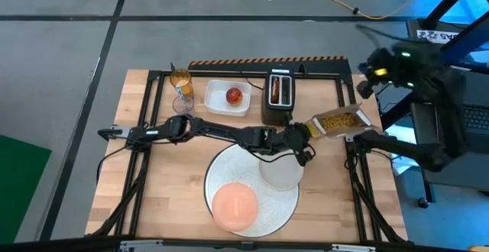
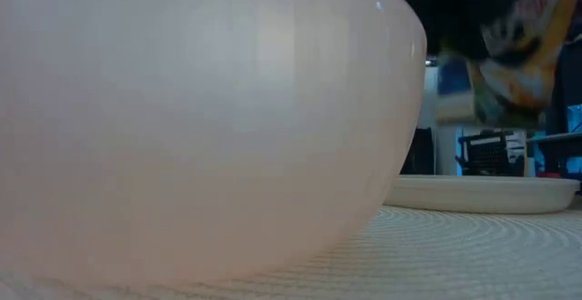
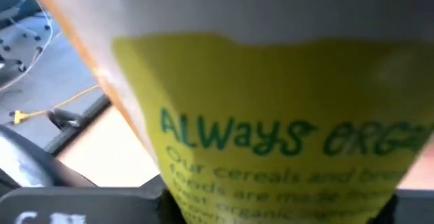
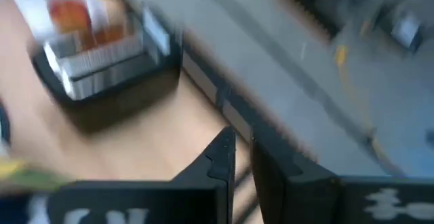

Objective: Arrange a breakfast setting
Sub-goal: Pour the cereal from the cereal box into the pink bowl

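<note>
Two arms were out over the table. The left gripper (image 1: 306,132) was clamped on the yellow cereal box (image 1: 336,121) (its print filled the wrist view), held beside the toaster (image 1: 280,92). The right gripper (image 4: 241,157) hung pinched shut at the right edge. The orange bowl (image 1: 234,205) and small plate (image 1: 280,172) sat on the placemat (image 1: 275,206), the apple (image 1: 234,95) in the tray (image 1: 214,107).

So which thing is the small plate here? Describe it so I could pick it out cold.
Start from the big round white placemat at the table's near middle. The small pale plate lies on its far right part, partly under the left hand, which holds a yellow cereal box. Unlike the orange bowl on the mat's near left, it is flat, shallow and whitish.
</note>
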Action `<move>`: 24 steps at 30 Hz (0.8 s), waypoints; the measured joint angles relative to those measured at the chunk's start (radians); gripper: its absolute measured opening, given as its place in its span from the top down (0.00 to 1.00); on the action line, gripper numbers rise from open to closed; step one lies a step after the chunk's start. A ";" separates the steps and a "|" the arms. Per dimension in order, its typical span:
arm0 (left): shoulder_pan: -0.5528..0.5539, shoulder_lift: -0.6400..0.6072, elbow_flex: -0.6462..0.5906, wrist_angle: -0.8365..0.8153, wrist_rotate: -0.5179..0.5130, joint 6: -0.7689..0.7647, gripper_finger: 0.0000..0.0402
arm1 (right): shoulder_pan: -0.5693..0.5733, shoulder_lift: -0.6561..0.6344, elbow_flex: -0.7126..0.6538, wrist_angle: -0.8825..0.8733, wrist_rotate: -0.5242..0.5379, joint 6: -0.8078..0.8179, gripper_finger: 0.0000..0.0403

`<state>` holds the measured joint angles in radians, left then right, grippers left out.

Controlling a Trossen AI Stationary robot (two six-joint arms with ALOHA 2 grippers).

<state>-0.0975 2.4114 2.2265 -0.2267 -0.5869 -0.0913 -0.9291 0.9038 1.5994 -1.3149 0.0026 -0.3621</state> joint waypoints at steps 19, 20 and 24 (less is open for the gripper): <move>0.047 -0.488 0.002 -0.640 0.026 -0.112 0.72 | 0.000 -0.541 -0.754 0.822 -0.398 0.321 0.91; 0.050 -0.509 0.002 -0.677 0.054 -0.113 0.72 | -0.001 -0.567 -0.814 0.891 -0.411 0.347 0.91; 0.065 -0.582 0.002 -0.789 0.173 -0.137 0.71 | 0.000 -0.620 -1.023 1.149 -0.528 0.511 0.91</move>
<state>-0.0326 1.8294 2.2280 -1.0154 -0.4142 -0.2288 -0.9292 0.2842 0.5763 -0.1658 -0.5253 0.1485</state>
